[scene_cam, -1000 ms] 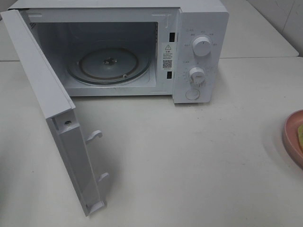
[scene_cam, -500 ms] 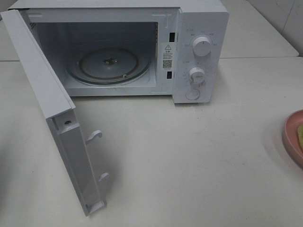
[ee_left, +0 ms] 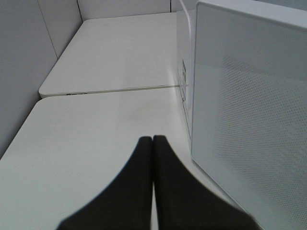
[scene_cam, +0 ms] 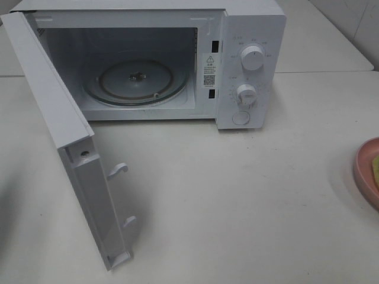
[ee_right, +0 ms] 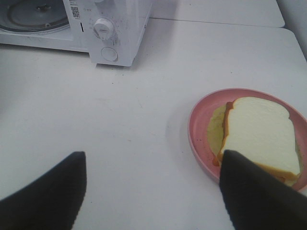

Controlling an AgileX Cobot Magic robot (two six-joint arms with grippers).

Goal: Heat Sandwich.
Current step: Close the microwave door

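Note:
The sandwich (ee_right: 261, 134), white bread with tan crust and pale green lettuce, lies on a round pink plate (ee_right: 200, 129). In the high view only the plate's edge (scene_cam: 362, 171) shows at the far right. The white microwave (scene_cam: 249, 23) stands at the back with its door (scene_cam: 65, 136) swung open and its glass turntable (scene_cam: 133, 80) bare. My right gripper (ee_right: 153, 163) is open above the table, one finger (ee_right: 254, 191) over the plate's near edge. My left gripper (ee_left: 152, 143) is shut and empty, beside the outer face of the microwave door (ee_left: 249, 96).
The microwave has two knobs (scene_cam: 253, 58) and a round button (scene_cam: 240, 118) on its right panel. A second white table (ee_left: 120, 52) joins behind. A grey wall (ee_left: 19, 72) stands beside the left arm.

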